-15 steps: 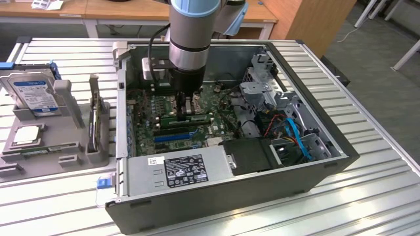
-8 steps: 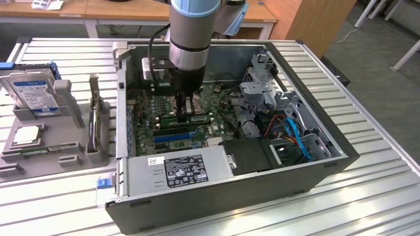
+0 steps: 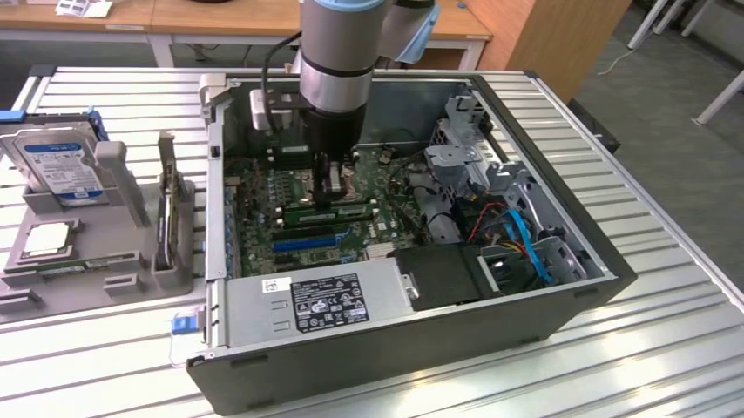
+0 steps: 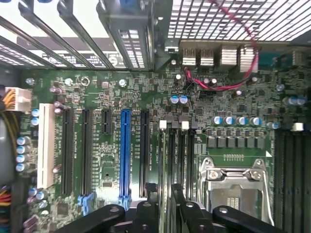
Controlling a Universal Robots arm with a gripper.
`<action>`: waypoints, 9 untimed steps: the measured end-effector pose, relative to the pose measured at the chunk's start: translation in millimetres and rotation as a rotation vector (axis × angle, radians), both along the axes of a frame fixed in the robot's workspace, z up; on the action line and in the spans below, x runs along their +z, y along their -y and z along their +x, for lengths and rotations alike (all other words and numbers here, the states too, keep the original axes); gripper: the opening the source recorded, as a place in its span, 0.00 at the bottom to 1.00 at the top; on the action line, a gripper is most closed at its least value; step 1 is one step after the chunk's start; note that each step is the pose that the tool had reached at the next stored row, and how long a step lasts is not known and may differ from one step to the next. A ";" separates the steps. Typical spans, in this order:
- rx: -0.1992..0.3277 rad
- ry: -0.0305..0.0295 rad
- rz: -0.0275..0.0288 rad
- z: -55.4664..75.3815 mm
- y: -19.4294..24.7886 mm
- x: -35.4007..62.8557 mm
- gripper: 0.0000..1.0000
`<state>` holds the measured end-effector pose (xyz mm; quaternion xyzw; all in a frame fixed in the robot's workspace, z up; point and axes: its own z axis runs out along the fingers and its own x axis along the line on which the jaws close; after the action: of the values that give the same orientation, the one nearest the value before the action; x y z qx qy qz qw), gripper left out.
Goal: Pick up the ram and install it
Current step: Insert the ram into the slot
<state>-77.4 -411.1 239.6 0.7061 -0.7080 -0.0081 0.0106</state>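
1. The arm is reaching straight down into the open PC case (image 3: 384,370), which is sitting on a slatted metal table (image 3: 104,366).
2. The gripper (image 3: 334,198) is hanging low over the motherboard (image 3: 258,205), approx mid-board, just beside the CPU socket (image 4: 238,187).
3. Its fingers (image 4: 146,209) are standing part open, and they look to be around the ram (image 3: 348,210) at its top edge, not pinching it.
4. The ram is standing on edge, running lengthwise along the memory slots (image 4: 177,155). Its green face w/ dark chips is showing in the exterior view. Can't tell whether it's sitting fully down in a slot or just touching one.
5. The blue slot (image 4: 125,150) is lying parallel to the memory slots, on the side away from the socket.
6. The PSU (image 3: 314,305), w/ a label on top, is sitting at the case's near edge in the exterior view.
7. Outside the case, on the exterior view's left, a grey fixture (image 3: 70,283) is holding a hard drive (image 3: 56,165), a square silver chip (image 3: 47,237) and a dark expansion card (image 3: 171,218) standing upright, all well apart from the gripper.
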 end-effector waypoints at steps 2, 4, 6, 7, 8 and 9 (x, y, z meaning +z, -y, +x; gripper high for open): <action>0.000 0.0000 0.0000 0.0 0.0 5.9 0.25; 0.000 0.0000 0.0000 0.0 0.0 12.8 0.25; 0.000 0.0000 0.0000 0.0 0.0 20.1 0.25; 0.000 0.0001 0.0002 0.0 0.0 23.3 0.25; 0.000 0.0001 0.0001 0.0 0.0 25.6 0.25; 0.000 0.0000 0.0000 0.0 0.0 26.8 0.25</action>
<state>-77.5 -411.1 266.5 0.7061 -0.7080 -0.0081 0.0106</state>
